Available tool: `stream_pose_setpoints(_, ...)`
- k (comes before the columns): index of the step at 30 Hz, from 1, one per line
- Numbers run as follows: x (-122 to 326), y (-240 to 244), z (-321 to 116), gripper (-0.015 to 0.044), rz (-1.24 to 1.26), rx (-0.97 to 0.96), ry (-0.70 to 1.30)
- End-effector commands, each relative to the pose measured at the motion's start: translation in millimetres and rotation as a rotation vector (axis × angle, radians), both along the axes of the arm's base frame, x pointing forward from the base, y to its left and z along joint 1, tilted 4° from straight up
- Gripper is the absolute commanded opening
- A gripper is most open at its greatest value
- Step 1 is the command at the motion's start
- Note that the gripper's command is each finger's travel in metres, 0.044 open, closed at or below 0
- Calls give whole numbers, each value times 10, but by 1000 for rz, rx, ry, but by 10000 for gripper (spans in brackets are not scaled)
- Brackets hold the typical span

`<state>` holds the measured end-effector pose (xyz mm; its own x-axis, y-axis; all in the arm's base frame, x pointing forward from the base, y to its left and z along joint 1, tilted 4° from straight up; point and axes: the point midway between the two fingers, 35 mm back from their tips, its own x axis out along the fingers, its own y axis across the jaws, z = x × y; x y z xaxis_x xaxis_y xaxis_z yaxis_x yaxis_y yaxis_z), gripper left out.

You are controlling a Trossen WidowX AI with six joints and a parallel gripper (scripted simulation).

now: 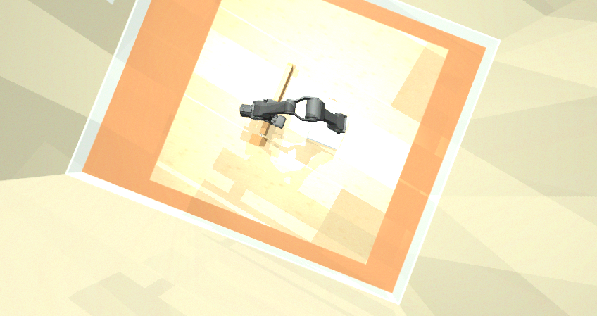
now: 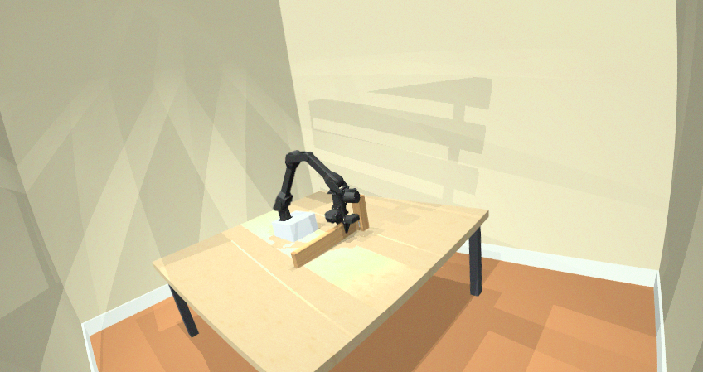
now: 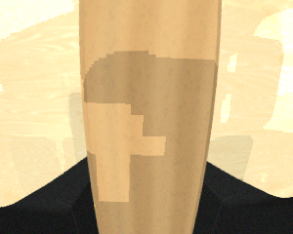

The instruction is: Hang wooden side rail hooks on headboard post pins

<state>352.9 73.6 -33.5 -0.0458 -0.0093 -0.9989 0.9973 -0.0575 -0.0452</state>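
Note:
The long wooden rail point(image 1: 285, 82) point(image 2: 315, 248) point(image 3: 146, 29) stands on its narrow edge. Its far end is at or near the table top point(image 2: 231, 294). My gripper point(image 2: 346, 228) point(image 3: 140, 151) is shut on the rail near its post end, with one black finger on each side in the wrist view. The headboard post point(image 1: 252, 138) point(image 2: 364, 214) stands upright just beyond that end, with a very small gap or contact that I cannot tell apart. The steel hooks, the slot and the pins are too small or hidden, so I cannot see whether the hooks sit on the pins.
The white base block point(image 2: 296, 227) of the arm stands beside the rail in the exterior view. The black arm point(image 1: 274, 107) point(image 2: 315, 167) arches from it over the rail and hides part of the rail in the top view. Shadow patches cross the scene.

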Motion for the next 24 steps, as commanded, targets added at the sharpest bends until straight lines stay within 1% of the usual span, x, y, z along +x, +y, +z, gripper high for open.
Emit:
stream_pose_setpoints(1,16,25,19,0,-1,4,-3)
stream_pose_setpoints(24,18,50,7,0,-1,5,-3)
